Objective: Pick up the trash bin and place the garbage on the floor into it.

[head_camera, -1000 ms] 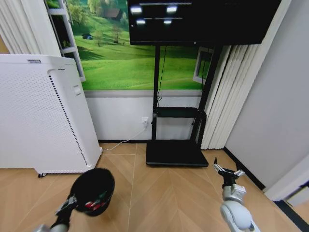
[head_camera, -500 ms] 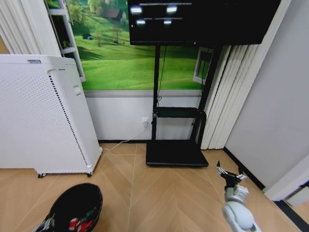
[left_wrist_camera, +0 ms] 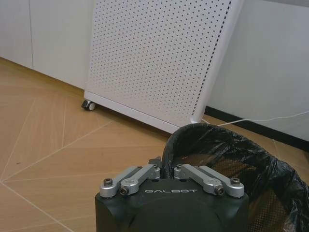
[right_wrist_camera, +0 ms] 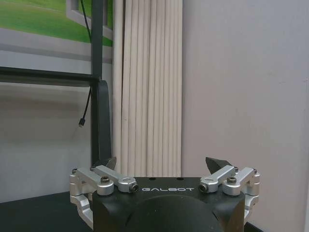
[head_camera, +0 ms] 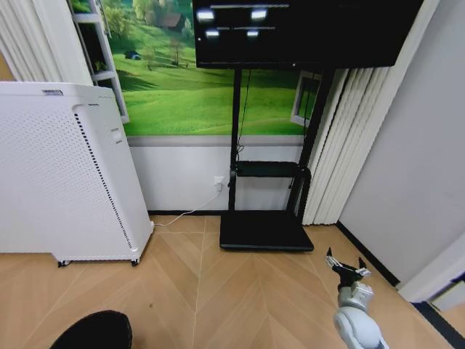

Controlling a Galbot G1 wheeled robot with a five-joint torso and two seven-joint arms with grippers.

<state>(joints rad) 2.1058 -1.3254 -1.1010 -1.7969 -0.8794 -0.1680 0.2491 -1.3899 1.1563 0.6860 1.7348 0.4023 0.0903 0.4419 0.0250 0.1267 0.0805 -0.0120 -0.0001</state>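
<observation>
Step in hand, as judged: carrying the trash bin (left_wrist_camera: 231, 164). The left gripper (left_wrist_camera: 166, 170) is clamped on the near rim, its fingers drawn together over the edge. In the head view the bin (head_camera: 94, 331) sits low at the robot's left, just in front of the white perforated cabinet (head_camera: 58, 174) on castors. The bin is round black mesh, lined with a crinkled glossy black bag; its contents cannot be read here. The right gripper (head_camera: 346, 265) hangs idle at the right, fingers spread apart, near the pleated curtain (right_wrist_camera: 149, 87) and the black screen stand (head_camera: 265, 229). The next move calls for keeping the rim grip firm and the bin upright over the smooth wood-pattern floor (head_camera: 240, 298)
</observation>
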